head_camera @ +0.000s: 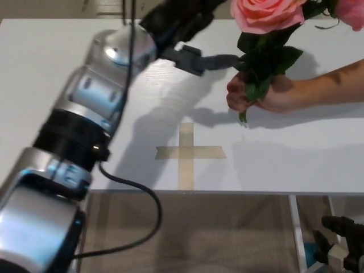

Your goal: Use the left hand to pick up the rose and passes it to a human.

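Observation:
A pink rose (264,12) with dark green leaves stands upright at the top right. A person's hand (267,96) grips its stem low down above the white table (284,159). My left hand (187,34) is to the left of the rose, open, with one finger (213,61) stretched toward the leaves and just short of them. It holds nothing. My silver left forearm (99,85) runs down to the lower left. Part of my right hand (344,244) shows at the bottom right corner, below the table edge.
A tan tape cross (187,152) lies on the table near its front edge. The person's forearm (330,85) reaches in from the right. A second pink bloom (350,8) shows at the top right corner. Table legs and floor appear below.

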Available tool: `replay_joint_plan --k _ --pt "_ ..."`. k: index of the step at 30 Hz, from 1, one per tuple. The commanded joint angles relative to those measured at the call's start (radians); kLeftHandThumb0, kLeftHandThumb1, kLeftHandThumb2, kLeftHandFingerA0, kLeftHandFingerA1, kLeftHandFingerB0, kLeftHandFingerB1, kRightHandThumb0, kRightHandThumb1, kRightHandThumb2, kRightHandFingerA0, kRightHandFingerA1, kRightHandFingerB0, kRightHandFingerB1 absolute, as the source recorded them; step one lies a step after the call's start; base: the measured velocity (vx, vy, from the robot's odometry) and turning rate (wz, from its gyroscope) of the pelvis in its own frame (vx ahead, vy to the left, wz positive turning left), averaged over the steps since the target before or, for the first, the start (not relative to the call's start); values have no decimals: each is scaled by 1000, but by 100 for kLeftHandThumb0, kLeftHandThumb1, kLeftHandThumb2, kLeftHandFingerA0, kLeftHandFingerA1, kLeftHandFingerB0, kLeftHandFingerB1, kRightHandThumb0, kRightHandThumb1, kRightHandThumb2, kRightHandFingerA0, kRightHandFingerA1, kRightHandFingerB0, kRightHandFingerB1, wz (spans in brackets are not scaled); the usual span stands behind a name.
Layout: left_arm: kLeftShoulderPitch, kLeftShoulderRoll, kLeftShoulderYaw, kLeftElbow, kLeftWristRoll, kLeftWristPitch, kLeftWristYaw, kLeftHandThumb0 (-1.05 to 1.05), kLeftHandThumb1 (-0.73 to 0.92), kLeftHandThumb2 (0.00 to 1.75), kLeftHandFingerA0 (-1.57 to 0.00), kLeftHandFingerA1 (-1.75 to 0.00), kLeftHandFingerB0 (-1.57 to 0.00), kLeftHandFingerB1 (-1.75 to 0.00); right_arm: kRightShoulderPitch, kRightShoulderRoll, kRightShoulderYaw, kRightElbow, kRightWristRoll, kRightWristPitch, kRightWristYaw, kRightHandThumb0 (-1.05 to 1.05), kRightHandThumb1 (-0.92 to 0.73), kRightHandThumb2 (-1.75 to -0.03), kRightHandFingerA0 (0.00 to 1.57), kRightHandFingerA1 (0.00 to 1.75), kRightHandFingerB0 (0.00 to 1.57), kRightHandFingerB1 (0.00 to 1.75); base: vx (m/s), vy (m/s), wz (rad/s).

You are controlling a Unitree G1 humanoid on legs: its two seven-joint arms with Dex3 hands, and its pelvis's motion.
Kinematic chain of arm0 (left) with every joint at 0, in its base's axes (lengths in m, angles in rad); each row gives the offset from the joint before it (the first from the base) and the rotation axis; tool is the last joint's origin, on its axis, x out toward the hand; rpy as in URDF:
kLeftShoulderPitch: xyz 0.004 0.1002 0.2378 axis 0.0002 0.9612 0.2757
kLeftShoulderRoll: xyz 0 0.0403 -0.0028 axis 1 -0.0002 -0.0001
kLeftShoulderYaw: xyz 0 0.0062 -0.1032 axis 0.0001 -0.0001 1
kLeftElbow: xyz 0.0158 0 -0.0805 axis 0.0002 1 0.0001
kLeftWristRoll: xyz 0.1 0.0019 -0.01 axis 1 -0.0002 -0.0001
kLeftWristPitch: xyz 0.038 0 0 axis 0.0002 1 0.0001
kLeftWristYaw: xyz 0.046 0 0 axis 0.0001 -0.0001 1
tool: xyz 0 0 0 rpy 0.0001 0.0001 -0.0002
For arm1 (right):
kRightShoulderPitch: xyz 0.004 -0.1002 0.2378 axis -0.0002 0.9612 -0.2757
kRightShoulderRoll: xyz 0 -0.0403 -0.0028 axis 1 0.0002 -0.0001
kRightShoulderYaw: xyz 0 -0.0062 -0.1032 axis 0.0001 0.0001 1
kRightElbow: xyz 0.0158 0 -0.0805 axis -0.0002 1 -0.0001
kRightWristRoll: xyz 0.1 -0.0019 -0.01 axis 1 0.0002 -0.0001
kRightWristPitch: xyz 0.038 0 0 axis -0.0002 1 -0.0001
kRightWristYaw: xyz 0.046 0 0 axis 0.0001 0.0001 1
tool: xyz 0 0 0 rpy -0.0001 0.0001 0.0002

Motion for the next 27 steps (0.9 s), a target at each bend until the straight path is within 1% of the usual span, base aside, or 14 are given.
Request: replay_joint_plan --k 1,7,8,9,10,13,14,15,17,18,19,23,24,27 --pt "60 79 26 -80 11 -44 -106 -91 46 61 0 0 0 -1 25 6 0 9 6 16 1 -59 -65 -100 52 59 39 51 0 0 0" --pt "177 170 84 -204 -10 -98 -153 -88 47 58 0 0 0 -6 44 4 -1 11 6 17 -1 -60 -65 -99 51 59 40 51 0 0 0" --pt "241 196 134 -251 -40 -147 -156 -64 36 80 -3 -19 -2 -24 55 3 2 11 4 16 -2 -60 -65 -100 51 59 39 51 0 0 0" --pt "338 234 209 -320 -85 -220 -162 -64 36 80 -3 -19 -2 -24 72 2 5 11 0 14 -4 -60 -65 -100 51 59 39 51 0 0 0" --pt "431 246 270 -396 -111 -250 -154 -69 41 75 -10 -35 -5 -30 85 4 10 14 -4 11 -5 -58 -80 -64 59 46 46 34 0 0 0" --pt "444 239 285 -417 -104 -243 -161 -69 41 75 -10 -35 -5 -30 86 4 11 12 -3 11 -5 -58 -80 -64 59 46 46 34 0 0 0" --pt "540 251 360 -493 -154 -247 -174 -63 40 69 -34 -41 -19 -38 96 1 12 14 -4 14 -3 -59 -64 -99 51 58 37 50 0 0 0" --pt "681 270 471 -603 -231 -254 -192 -63 40 69 -34 -41 -19 -38 110 -3 12 18 -4 17 0 -59 -64 -99 51 58 37 50 0 0 0" --pt "689 265 479 -618 -230 -246 -195 -63 40 69 -34 -41 -19 -38 111 -3 13 17 -4 17 0 -59 -64 -99 51 58 37 50 0 0 0" --pt "768 291 556 -679 -312 -206 -265 -55 38 65 -38 -42 -29 -38 120 -3 9 19 0 19 2 -59 -79 -65 59 45 44 34 0 0 0" --pt "885 330 668 -771 -436 -147 -368 -55 38 65 -38 -42 -29 -38 134 -3 3 22 6 22 4 -59 -79 -65 59 45 44 34 0 0 0" --pt "940 354 712 -820 -495 -103 -422 -52 37 65 -38 -41 -32 -39 141 -1 -5 21 13 21 5 -59 -79 -65 59 44 45 34 0 0 0" --pt "1082 399 808 -899 -613 -33 -562 -51 35 63 -40 -42 -37 -39 147 -1 -19 22 26 22 2 -58 -79 -65 59 43 45 34 0 0 0" --pt "1181 440 866 -904 -691 34 -682 -52 35 63 -40 -42 -38 -39 153 1 -25 23 28 24 -3 -58 -79 -65 59 42 45 34 0 0 0"
